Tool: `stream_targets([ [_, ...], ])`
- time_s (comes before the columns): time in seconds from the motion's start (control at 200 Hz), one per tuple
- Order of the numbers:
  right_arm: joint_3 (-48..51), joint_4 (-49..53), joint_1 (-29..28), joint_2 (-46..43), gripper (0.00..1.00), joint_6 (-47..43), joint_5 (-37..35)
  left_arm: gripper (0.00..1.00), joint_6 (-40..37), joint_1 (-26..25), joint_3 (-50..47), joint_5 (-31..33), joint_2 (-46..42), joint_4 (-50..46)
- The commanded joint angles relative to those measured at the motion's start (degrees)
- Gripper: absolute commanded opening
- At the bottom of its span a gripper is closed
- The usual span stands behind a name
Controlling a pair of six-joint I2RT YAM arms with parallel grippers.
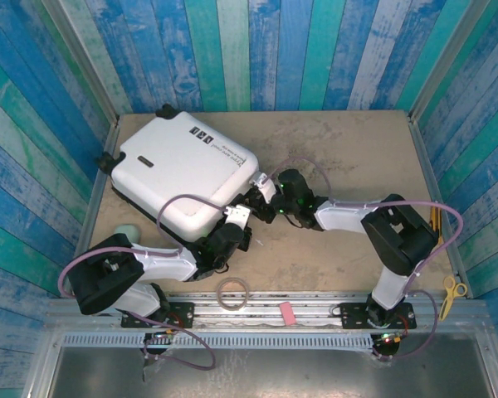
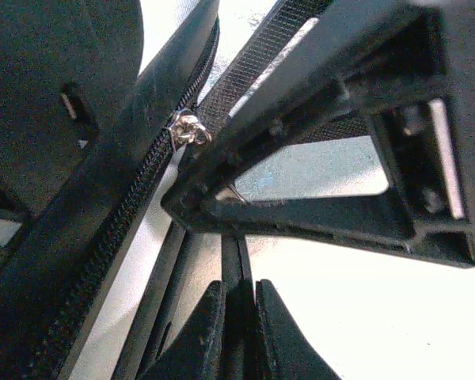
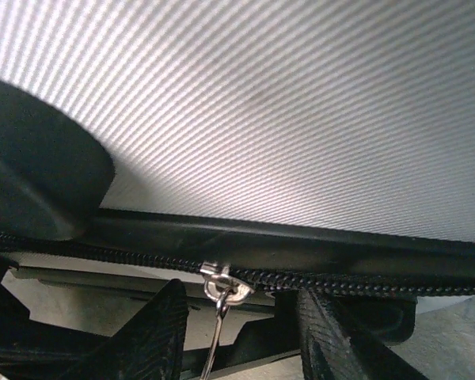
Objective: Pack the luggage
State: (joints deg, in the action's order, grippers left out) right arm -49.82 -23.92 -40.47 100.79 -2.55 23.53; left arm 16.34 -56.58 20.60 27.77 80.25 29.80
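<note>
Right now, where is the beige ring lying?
In the top view, the beige ring lies at the near edge of the table, nearer the left arm, just left of the small pink block.

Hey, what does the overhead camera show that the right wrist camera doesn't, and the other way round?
Overhead: the whole closed luggage lying on the table, plus a tape ring by the near edge and yellow scissors at the right. Right wrist: the metal zipper pull hanging between the fingers of the open right pincer. Both: the luggage's white shell.
</note>
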Motion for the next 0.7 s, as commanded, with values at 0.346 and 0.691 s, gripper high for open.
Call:
stream_targets([
  [0.346,-2.43,1.93,-0.39,0.73,0.01,-0.38,-4.73,0.0,4.67,-0.38,-3.54,-7.82,2.8,-8.31],
  [0.691,-1.9,6.78,2.92,-1.95,0.0,-4.25,-5.62,0.0,3.02,-1.14,-4.35,-9.5,2.1,-6.86],
])
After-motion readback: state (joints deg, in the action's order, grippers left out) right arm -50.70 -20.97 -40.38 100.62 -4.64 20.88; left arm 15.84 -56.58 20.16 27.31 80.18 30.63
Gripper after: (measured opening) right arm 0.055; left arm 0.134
